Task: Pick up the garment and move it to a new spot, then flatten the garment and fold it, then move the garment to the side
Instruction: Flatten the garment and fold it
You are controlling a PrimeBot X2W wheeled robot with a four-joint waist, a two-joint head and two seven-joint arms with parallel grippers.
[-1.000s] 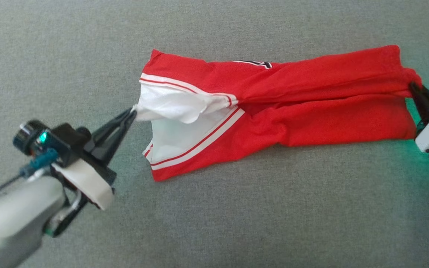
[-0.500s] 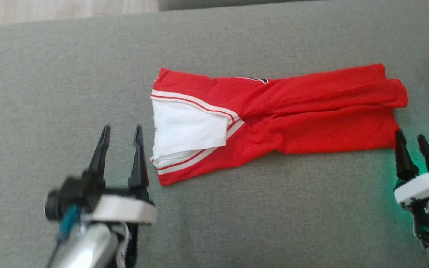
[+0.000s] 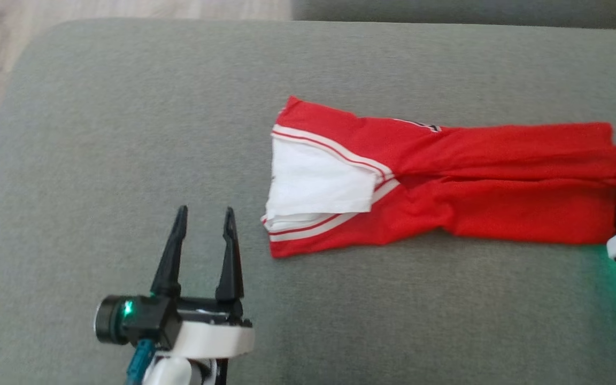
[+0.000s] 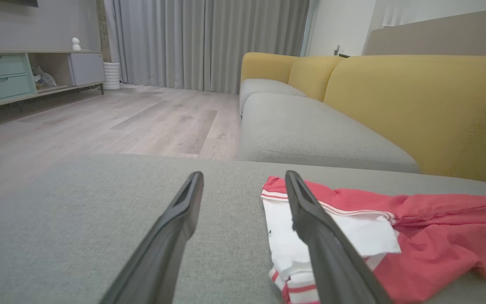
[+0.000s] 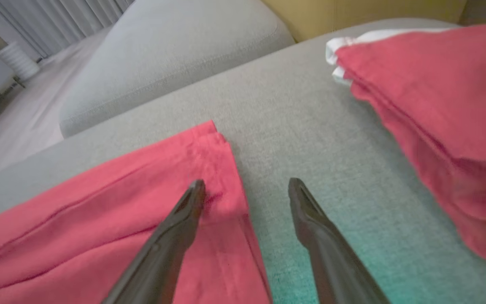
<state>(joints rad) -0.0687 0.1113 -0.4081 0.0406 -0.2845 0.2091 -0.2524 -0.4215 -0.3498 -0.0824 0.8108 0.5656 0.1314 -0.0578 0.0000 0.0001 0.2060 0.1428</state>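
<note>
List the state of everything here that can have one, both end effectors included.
garment: lying on the cushion, stretched long, wrinkled, white inside turned out at one end, folded lengthwise, held by nothing.
left end effector: open, empty, apart from the garment.
right end effector: open, gripping nothing, one finger over the garment's end.
second garment: folded, lying apart from the first.

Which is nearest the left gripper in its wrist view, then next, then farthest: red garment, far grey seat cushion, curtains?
1. Red garment, just right of the left gripper.
2. Far grey seat cushion, ahead across the gap.
3. Curtains, at the back of the room.
</note>
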